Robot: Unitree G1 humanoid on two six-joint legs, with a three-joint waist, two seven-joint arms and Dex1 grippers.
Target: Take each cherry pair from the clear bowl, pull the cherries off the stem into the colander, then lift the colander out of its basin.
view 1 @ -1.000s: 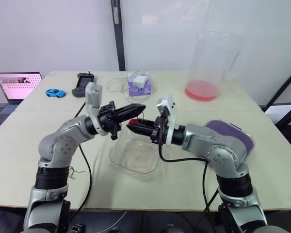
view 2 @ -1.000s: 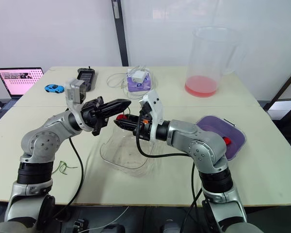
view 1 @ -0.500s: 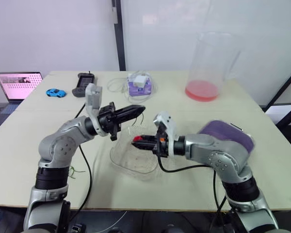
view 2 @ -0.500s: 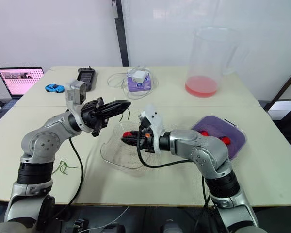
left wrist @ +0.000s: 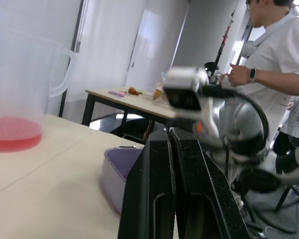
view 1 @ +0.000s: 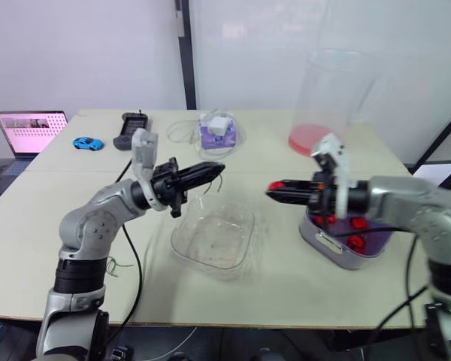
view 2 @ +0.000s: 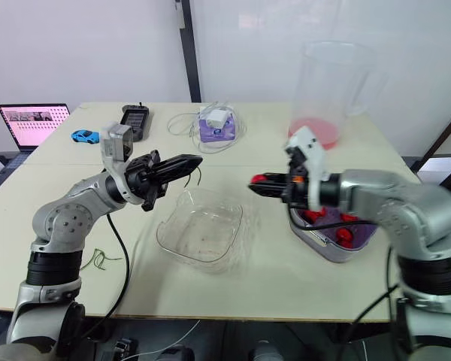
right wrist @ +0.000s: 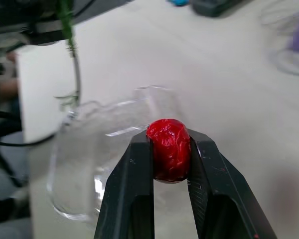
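Note:
My right gripper (view 1: 275, 188) is shut on a red cherry (right wrist: 168, 148) and hangs above the table between the clear bowl (view 1: 214, 242) and the purple colander (view 1: 344, 254). The colander sits in its basin at the right, with red cherries (view 2: 344, 235) inside. My left gripper (view 1: 219, 166) is shut on a thin green stem (view 1: 219, 179) above the bowl's far left edge. The bowl looks empty.
A tall clear pitcher (view 1: 316, 113) with red liquid stands at the back right. A purple box with cables (view 1: 214, 132), a black remote (view 1: 128, 129), a blue toy car (view 1: 85, 143) and a laptop (view 1: 28, 129) lie along the back. Green stems (view 1: 114, 263) lie at my left. A person (left wrist: 281, 47) stands beyond the table.
My right gripper has carried the cherry from over the bowl to the right, up to the colander. The left gripper has stayed put with the stem.

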